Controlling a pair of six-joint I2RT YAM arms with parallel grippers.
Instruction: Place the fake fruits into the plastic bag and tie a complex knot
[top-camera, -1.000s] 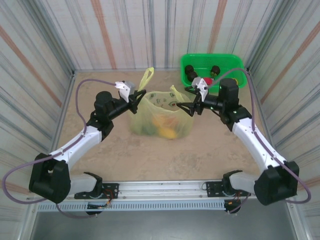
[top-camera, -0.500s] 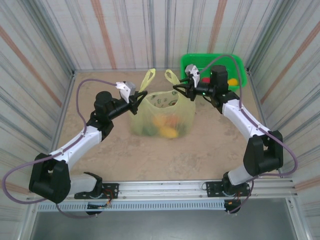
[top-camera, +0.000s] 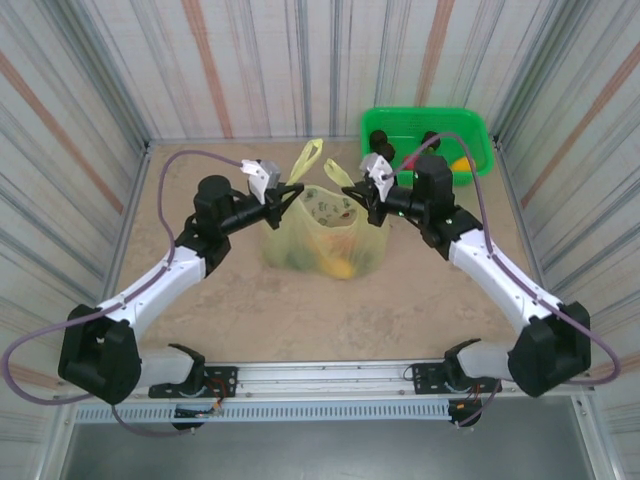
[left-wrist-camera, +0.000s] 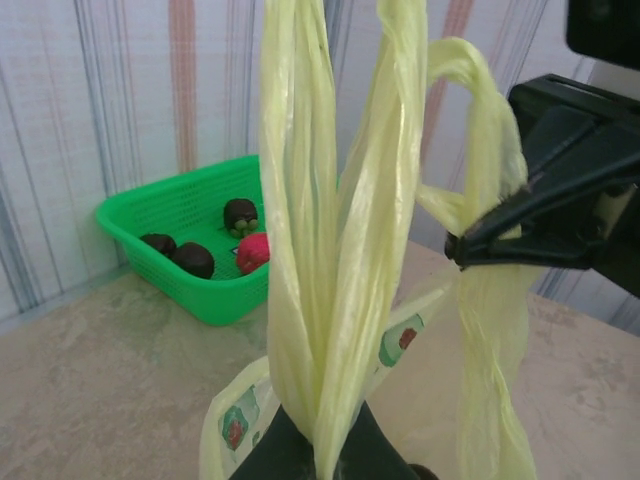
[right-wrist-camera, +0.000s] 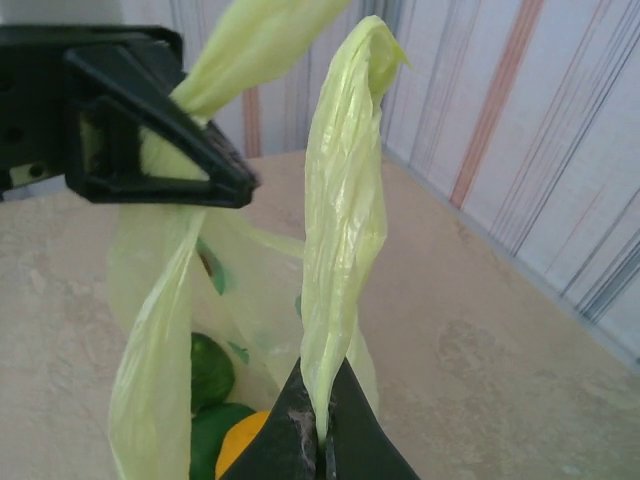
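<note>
Mid-table, plastic bag (top-camera: 325, 235) with fruit prints, left tool (top-camera: 289, 190) clamped on 1 handle (top-camera: 306, 157), right tool (top-camera: 352, 193) clamped on the other

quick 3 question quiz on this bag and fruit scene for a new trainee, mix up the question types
1. True or false: the left pincer is shut on a handle of the plastic bag.
2. Pick one: where do the dark fruits not yet bagged lie? A in the green basket; B inside a cardboard box; C on a white plate.
3. Fill the gap: the right pincer is shut on the bag's other ___.

Key: 1 true; 2 A; 3 handle.
</note>
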